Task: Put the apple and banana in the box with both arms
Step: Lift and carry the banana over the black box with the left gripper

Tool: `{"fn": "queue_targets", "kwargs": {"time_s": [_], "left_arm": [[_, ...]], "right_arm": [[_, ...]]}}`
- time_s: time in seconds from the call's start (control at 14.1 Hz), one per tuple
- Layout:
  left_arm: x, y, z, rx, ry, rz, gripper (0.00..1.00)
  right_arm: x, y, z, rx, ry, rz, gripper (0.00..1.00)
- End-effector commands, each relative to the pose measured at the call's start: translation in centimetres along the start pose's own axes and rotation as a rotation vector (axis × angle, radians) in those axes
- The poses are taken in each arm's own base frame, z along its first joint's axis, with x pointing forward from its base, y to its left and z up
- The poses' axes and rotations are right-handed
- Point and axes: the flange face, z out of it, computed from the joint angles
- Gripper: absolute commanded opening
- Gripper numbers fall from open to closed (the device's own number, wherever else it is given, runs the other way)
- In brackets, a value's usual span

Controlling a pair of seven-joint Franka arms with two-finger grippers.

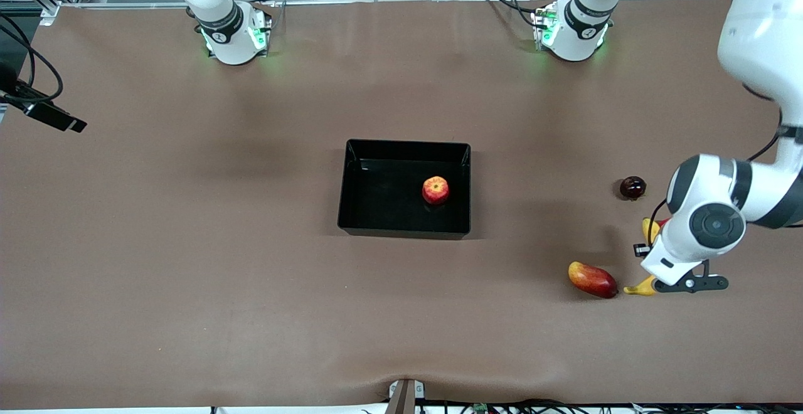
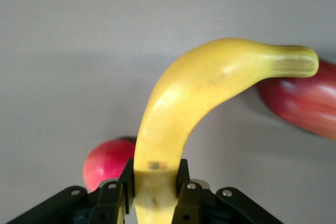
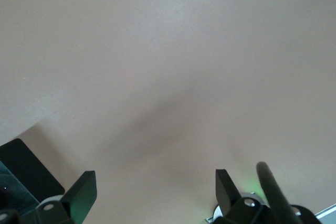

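Observation:
The red-and-yellow apple (image 1: 435, 189) lies in the black box (image 1: 357, 182) in the middle of the table. Toward the left arm's end of the table, my left gripper (image 2: 156, 174) is shut on the yellow banana (image 2: 194, 98) near one end, its black fingers (image 2: 127, 174) pressed against both sides. In the front view the left wrist covers most of the banana (image 1: 640, 288), and only its tips show. My right gripper (image 3: 156, 187) is open with nothing between its fingers, over bare table far from the box (image 3: 21, 171). It is at the left edge of the front view.
An elongated red-yellow fruit (image 1: 591, 279) lies just past the banana's tip, toward the box. A dark red round fruit (image 1: 632, 187) sits farther from the front camera. A round red fruit (image 2: 107, 163) shows close beside the left gripper.

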Motion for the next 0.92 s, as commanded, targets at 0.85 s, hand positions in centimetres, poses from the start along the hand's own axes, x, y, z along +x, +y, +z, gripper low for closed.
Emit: {"fn": "queue_targets", "kwargs": {"time_s": [0.85], "left_arm": [[-17.0,44.1,-12.8,-0.311,-0.023,-0.073,0.00]], "right_arm": [[-1.2,-2.4,-0.4,-0.051,0.028,-0.067,1.00]]}}
